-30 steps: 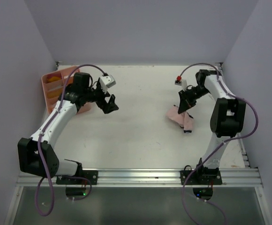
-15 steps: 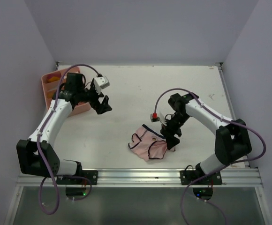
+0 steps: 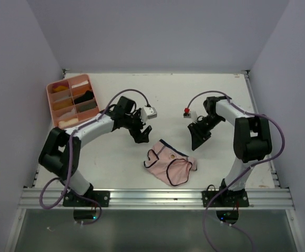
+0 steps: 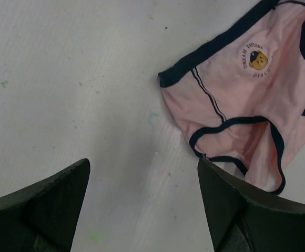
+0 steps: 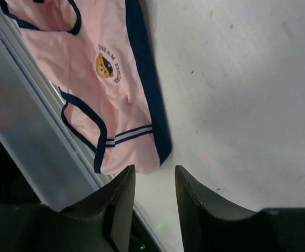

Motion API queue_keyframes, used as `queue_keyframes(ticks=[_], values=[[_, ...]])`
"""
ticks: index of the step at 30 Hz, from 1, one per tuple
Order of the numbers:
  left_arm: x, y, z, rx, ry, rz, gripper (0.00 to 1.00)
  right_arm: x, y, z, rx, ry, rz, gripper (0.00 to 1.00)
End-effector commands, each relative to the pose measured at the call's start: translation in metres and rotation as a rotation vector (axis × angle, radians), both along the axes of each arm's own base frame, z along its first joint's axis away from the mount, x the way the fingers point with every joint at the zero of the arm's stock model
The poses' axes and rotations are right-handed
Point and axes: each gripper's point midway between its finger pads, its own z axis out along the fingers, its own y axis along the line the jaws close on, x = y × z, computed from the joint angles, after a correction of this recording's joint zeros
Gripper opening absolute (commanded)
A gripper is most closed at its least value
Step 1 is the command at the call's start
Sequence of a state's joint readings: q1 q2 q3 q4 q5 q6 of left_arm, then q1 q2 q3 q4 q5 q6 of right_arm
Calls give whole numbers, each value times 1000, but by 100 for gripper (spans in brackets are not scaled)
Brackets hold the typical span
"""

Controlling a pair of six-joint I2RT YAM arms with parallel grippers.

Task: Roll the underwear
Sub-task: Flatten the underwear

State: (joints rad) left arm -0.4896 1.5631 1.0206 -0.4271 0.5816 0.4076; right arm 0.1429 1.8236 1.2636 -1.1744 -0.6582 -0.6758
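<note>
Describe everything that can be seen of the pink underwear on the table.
The pink underwear is a pale pink brief of soft, thin cloth, with dark navy edging at the waistband and leg openings, thin stripes at one side and a small bear emblem with lettering. It lies spread out flat, slightly wrinkled, not yet rolled, on the white table near its front edge. Only the table touches it: the left claw and the right claw are apart from it, open and empty.

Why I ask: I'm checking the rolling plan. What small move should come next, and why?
Probably lower the left end effector toward the dark waistband corner of the pink underwear: the garment lies spread flat, unheld, and those open jaws hover just short of that corner.
</note>
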Motion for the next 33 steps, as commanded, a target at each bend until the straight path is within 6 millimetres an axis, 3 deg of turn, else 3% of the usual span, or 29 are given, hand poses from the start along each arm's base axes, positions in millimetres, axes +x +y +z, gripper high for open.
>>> queue_keyframes(ticks=[1, 7, 12, 17, 20, 25, 28, 29, 30, 31, 33], values=[[44, -36, 9, -61, -73, 73, 86, -10, 5, 1, -77, 36, -78, 41], [56, -63, -13, -93, -41, 32, 86, -25, 8, -3, -110, 97, -50, 50], [43, -83, -16, -154, 50, -62, 86, -43, 11, -21, -185, 121, -13, 52], [31, -92, -34, -140, 105, -70, 85, -53, 13, -34, -190, 181, 4, 47], [25, -97, -44, -149, 162, -67, 79, -56, 13, -34, -183, 193, 16, 43], [10, -103, -49, -158, 214, -98, 58, -59, 15, -33, -160, 222, 36, 32], [8, -101, -50, -144, 229, -100, 30, -54, 16, -33, -151, 206, 49, 18], [11, -101, -46, -144, 213, -94, 22, -47, 18, -29, -146, 179, 48, 9], [11, -100, -43, -152, 209, -93, 8, -41, 19, -27, -145, 154, 47, 6], [13, -96, -39, -169, 203, -80, 2, -37, 19, -23, -145, 136, 45, 1], [21, -91, -14, -208, 129, -56, 0, -22, 22, -10, -130, 68, 48, 1]])
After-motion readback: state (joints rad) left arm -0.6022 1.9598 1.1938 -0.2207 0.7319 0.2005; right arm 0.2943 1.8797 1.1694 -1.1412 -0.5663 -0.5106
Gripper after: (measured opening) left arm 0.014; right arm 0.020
